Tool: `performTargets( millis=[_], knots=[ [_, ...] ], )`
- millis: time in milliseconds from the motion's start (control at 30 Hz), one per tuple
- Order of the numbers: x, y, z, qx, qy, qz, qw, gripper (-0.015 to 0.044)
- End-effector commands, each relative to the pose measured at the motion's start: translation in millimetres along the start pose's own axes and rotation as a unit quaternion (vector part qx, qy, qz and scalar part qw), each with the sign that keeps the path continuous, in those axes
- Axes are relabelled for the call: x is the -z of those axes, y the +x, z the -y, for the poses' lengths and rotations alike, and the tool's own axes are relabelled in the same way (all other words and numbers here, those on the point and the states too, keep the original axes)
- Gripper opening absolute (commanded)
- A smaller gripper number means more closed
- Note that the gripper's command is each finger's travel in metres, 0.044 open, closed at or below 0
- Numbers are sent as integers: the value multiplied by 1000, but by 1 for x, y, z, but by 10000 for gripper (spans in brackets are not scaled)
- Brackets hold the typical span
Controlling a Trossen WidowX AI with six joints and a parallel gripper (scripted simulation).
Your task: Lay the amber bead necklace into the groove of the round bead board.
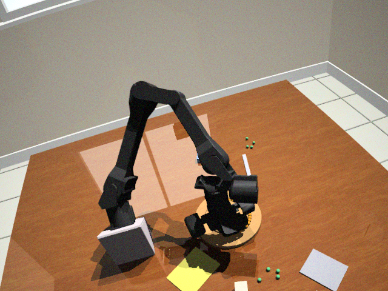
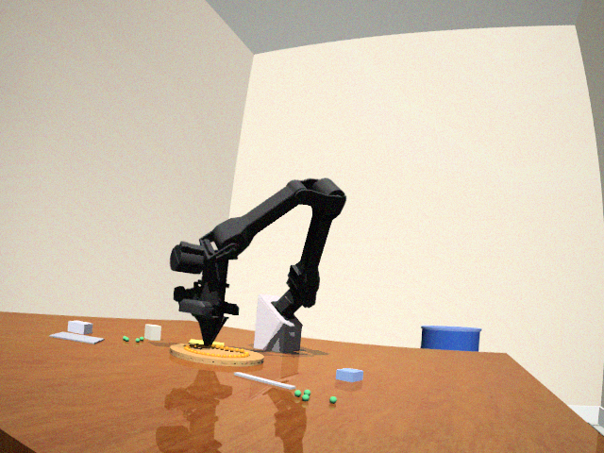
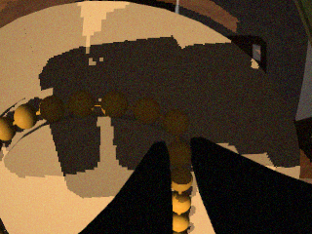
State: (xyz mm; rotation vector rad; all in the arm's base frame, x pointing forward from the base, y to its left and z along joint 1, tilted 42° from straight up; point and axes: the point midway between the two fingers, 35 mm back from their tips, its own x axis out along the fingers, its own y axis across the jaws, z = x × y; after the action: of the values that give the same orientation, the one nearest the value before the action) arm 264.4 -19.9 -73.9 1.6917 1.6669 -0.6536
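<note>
The round tan bead board (image 1: 256, 226) (image 2: 214, 359) (image 3: 39, 189) lies on the wooden table in front of the arm's base. The amber bead necklace (image 1: 250, 220) (image 2: 228, 353) (image 3: 179, 222) lies on it, partly along the groove. My gripper (image 1: 229, 231) (image 2: 210, 342) (image 3: 179, 155) points straight down onto the board. In the wrist view its two dark fingers stand close on either side of a straight run of beads, shut on the strand. The rest of the strand curves off to the left across the board. The arm hides most of the board in the top view.
A yellow sheet (image 1: 192, 269) lies just in front of the board, and a grey sheet (image 1: 324, 268) at the front right. Green beads (image 1: 270, 273) (image 1: 250, 143) (image 2: 305, 394), a white stick (image 1: 246, 164) (image 2: 263, 380), a blue block (image 2: 349, 374), a cream cube (image 2: 152, 331) and a blue tub (image 2: 450, 338) lie around.
</note>
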Motion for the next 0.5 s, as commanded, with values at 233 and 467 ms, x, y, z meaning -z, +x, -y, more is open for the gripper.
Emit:
performTargets(
  millis=[233, 467],
  knots=[
    [0, 0, 0, 0, 0, 0, 1000, 0],
    [1, -6, 1, 0, 2, -3, 1000, 0]
  ],
)
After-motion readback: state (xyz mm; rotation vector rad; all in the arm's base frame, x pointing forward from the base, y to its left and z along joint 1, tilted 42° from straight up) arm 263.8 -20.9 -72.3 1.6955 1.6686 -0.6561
